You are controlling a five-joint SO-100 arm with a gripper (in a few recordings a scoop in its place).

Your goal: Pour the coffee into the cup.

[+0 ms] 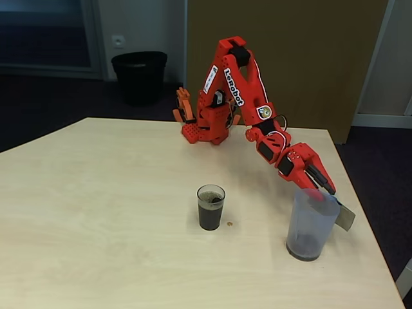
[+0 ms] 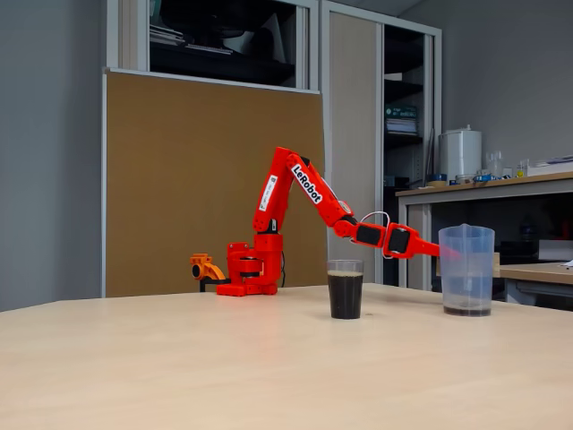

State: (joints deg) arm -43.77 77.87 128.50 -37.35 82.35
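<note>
The cup [image 1: 211, 207] [image 2: 345, 288] stands upright in the middle of the table, nearly full of dark coffee [image 1: 210, 217] [image 2: 345, 298]. To its right in both fixed views a translucent bluish jug [image 1: 310, 225] [image 2: 466, 269] stands upright on the table with a thin dark layer of coffee at its bottom. The red arm reaches down to the jug's rim by the flat handle [image 1: 345, 217]. My gripper [image 1: 320, 191] [image 2: 445, 253] straddles the rim, one red finger showing through the wall, and is still closing on it.
A tiny brown spot [image 1: 230, 224] lies on the table just right of the cup. The jug stands close to the table's right edge [image 1: 360, 212]. The arm's base [image 1: 205, 132] sits at the back; a black bin [image 1: 139, 76] stands on the floor behind.
</note>
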